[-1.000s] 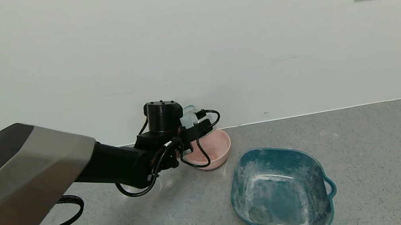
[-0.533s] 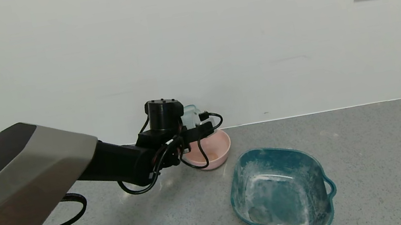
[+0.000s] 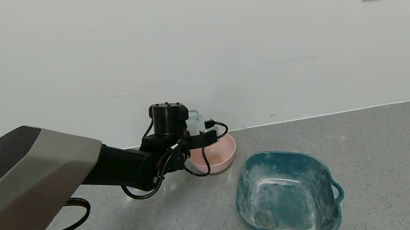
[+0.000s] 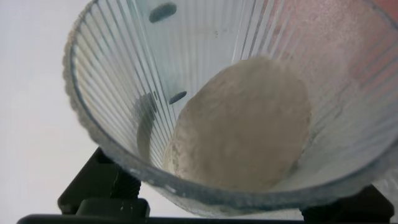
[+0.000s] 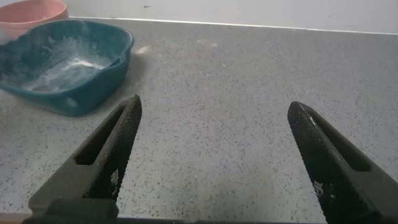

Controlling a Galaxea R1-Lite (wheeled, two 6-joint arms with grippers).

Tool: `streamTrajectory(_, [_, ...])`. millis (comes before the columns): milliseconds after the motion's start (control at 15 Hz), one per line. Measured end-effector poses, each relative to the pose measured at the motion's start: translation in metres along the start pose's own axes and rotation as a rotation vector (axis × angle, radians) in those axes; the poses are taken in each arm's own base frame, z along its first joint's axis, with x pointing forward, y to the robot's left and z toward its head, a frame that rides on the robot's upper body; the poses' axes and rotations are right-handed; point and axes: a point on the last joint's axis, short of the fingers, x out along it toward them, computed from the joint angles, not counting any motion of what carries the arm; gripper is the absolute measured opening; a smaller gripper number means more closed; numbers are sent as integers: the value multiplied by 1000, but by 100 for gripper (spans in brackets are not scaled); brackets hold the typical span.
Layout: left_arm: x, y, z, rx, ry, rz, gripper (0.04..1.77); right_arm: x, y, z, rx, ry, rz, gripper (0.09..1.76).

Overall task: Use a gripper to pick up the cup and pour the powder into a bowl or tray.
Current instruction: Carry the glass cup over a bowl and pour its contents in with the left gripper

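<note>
Now, cup (image 3: 194, 121) clamped between left gripper (image 3: 201, 130) fingers, above pink bowl (image 3: 217, 155).

text: none legible | labels: none | numbers: none

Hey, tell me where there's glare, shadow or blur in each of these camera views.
Head view: even light; the left gripper with the cup casts a soft shadow on the table top, with a faint sheen near the bowl.
Left wrist view: the cup is close and soft-edged.
Right wrist view: the right gripper is sharp; the tub is softer.
</note>
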Motion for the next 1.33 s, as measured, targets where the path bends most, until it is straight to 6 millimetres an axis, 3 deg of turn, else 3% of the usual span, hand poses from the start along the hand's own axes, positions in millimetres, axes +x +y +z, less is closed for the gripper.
streamTrajectory(1333, [-20, -5, 32, 251, 190, 39, 132, 0, 0, 0, 0, 0, 0, 171])
